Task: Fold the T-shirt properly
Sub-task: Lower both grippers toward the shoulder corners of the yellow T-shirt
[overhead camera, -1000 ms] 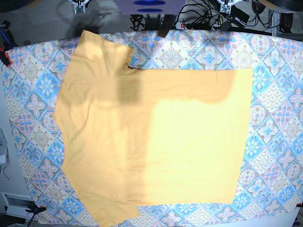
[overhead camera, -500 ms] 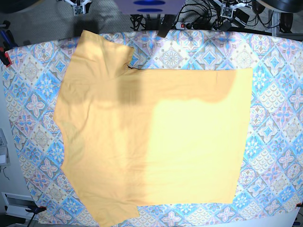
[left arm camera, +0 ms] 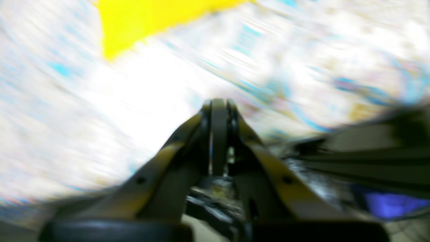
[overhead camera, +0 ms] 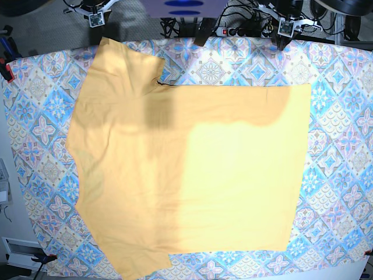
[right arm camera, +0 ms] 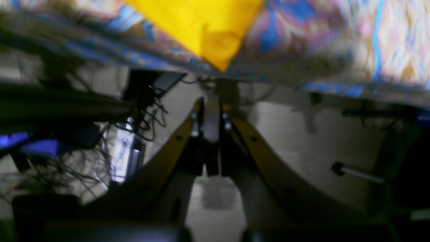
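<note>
While the T-shirt (overhead camera: 186, 169) lies flat on the tablecloth (overhead camera: 344, 146), both left gripper (left arm camera: 219, 104) and right gripper (right arm camera: 211, 101) sit pressed together, empty; open first, pinch matching edges evenly.

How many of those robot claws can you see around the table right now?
2. The right gripper sits beyond the far edge of the blue-pink patterned tablecloth, near the yellow-orange T-shirt's sleeve; the left gripper sits at the same far edge, other end. Both are shut.
</note>
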